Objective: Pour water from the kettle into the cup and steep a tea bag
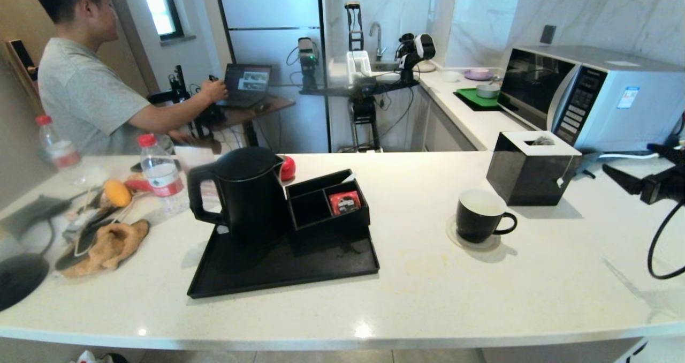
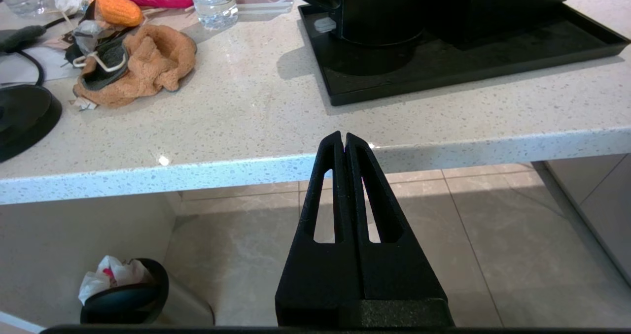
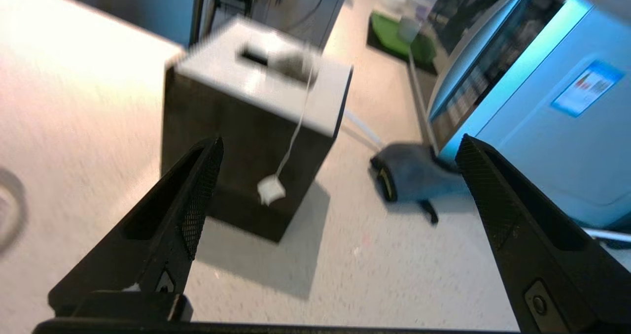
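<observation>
A: Entry. Right gripper (image 3: 340, 147) over the counter's right end, jaws spread to their widest, nothing between them. Straight ahead of it: the black tissue box (image 1: 530, 167), with the tea bag (image 1: 543, 140) resting in the slot on top. Its string (image 3: 296, 132) hangs down the box face nearest the gripper, tag (image 3: 270, 190) dangling partway down.

B: Left gripper (image 2: 343, 142)?

A: Parked below the counter's front edge, fingers pressed together, idle. Beyond it up on the counter, the kettle (image 1: 241, 191) stands on the black tray (image 1: 283, 266) beside a small compartment box (image 1: 326, 199).

B: And the cup (image 1: 480, 214)?

A: On a coaster, off to the right gripper's far side, just in front of the tissue box. White interior showing; cannot tell if any water is in it.

B: Handling notes on the bag?

A: My judgement: nearly weightless, soft mesh, crushable, could tear if pinched hard. The string is limp and will swing. Best hold is probably the tag or the string just above it; wide jaws must close almost fully to catch something that thin. Lift slowly so the bag clears the slot without snagging.
</observation>
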You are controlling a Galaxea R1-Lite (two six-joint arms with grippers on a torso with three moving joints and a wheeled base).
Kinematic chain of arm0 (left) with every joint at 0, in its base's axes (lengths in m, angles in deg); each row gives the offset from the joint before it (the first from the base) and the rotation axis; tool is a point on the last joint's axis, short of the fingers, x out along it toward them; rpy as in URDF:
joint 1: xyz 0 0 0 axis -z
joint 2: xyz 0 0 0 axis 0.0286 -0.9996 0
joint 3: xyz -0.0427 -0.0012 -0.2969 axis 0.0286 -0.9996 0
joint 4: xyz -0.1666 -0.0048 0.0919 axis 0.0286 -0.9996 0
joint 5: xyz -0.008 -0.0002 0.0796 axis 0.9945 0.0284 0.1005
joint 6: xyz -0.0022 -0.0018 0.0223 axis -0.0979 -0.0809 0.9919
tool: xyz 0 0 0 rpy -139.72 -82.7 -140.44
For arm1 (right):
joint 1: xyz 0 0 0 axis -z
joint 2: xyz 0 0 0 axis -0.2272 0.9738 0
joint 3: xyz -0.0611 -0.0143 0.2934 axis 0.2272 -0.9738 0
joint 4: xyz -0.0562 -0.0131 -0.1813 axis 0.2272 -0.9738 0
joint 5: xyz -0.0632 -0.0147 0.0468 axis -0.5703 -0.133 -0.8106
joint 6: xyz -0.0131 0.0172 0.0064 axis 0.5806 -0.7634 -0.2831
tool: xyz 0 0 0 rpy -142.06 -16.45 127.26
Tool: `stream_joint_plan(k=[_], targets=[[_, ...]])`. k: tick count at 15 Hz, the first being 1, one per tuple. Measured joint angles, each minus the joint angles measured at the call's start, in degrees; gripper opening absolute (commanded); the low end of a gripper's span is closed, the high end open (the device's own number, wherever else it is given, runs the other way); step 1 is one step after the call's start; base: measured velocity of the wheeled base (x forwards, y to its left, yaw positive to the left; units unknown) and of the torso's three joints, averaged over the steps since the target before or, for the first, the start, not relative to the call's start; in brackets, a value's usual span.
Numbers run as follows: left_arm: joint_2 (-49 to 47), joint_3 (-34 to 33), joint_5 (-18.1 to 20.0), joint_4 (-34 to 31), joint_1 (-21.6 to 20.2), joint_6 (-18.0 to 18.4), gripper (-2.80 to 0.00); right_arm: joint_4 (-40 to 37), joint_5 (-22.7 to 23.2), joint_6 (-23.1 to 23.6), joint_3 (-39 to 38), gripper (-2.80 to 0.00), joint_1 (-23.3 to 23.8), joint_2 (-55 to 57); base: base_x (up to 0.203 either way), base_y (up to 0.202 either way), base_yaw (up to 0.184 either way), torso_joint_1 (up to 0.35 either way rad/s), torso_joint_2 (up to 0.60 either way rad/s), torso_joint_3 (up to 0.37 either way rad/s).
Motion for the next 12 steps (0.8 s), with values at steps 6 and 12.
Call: stream_joint_plan(k=[6,12], targets=[[0.00,0.00,0.01,0.01,0.00,-0.04,-2.80,-4.36,0.05,-4.69,-1.08,-2.80,-0.32,-11.68,0.000,0.000,0.000,0.000,0.00,0.000],[0.00,0.00,0.01,0.02,0.00,0.00,-2.80,-4.30,0.11,-4.59,1.73,-2.80,-3.18,-15.37,0.000,0.000,0.000,0.000,0.00,0.000]])
